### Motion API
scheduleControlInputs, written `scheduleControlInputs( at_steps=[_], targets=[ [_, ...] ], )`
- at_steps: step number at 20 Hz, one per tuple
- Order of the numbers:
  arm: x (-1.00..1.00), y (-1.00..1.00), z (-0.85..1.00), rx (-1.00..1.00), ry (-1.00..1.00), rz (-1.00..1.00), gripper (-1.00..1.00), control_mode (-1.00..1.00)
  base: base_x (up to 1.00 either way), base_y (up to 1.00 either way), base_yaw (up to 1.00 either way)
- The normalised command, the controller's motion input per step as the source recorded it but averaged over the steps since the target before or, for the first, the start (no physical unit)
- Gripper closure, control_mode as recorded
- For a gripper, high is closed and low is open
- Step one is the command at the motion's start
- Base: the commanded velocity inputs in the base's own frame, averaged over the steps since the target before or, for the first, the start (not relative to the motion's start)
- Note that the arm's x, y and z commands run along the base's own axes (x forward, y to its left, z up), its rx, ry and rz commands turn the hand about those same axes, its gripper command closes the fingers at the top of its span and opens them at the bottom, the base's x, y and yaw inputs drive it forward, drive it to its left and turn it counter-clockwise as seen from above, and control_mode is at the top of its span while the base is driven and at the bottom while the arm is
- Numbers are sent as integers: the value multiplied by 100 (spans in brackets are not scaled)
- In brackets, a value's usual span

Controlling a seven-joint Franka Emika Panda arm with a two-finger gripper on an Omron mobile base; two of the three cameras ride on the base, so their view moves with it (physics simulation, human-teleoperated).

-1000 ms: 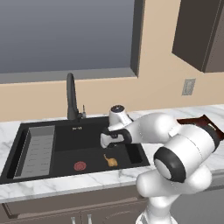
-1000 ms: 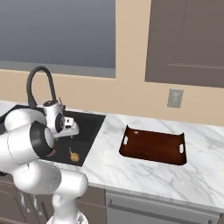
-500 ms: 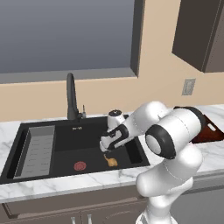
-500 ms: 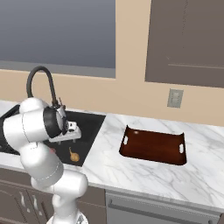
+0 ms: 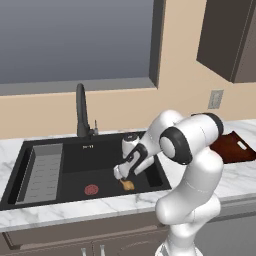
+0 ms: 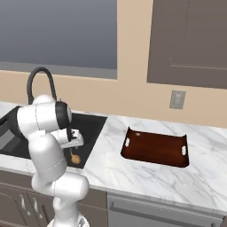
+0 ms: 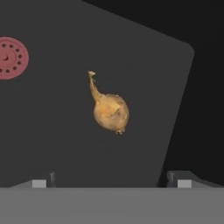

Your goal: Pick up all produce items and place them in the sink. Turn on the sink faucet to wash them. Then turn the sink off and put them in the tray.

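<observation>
On the floor of the sink (image 5: 75, 165), toward its right end and near the front wall, lies the onion (image 7: 111, 112), golden-brown, on its side with the thin stalk pointing away toward the round red drain (image 7: 12, 57). My end effector (image 5: 120, 173) hangs just above it inside the basin, spread as wide as it goes and holding nothing; in the hand view the bulb sits between my two fingertips (image 7: 43, 181), a little ahead of them.

The faucet (image 5: 80, 111) stands behind the basin, and I see no water running, so I judge this to be the pick-up for the last leg, out to the reddish-brown tray (image 6: 156, 147) on the tabletop well to the right of the sink.

To do it well I should come straight down with the bulb centred between the fingers, and close on its round body, not the stalk, which would likely slip or bend. A round bulb may roll off one pad, so I should close slowly. The sink's right wall is near; I must lift clear of the rim before swinging right.
</observation>
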Motion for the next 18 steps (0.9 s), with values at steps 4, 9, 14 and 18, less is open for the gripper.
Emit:
scheduleControlInputs(
  at_steps=[4, 9, 14, 18],
  targets=[
    [13, 0, -36, 0, 0, 0, -100, -100, 0, 0, 0],
    [12, 1, -31, 0, 0, 0, -100, -100, 0, 0, 0],
    [13, 7, -25, 0, 0, 0, -100, -100, 0, 0, 0],
    [11, 10, -22, 0, 0, 0, -100, -100, 0, 0, 0]
  ],
)
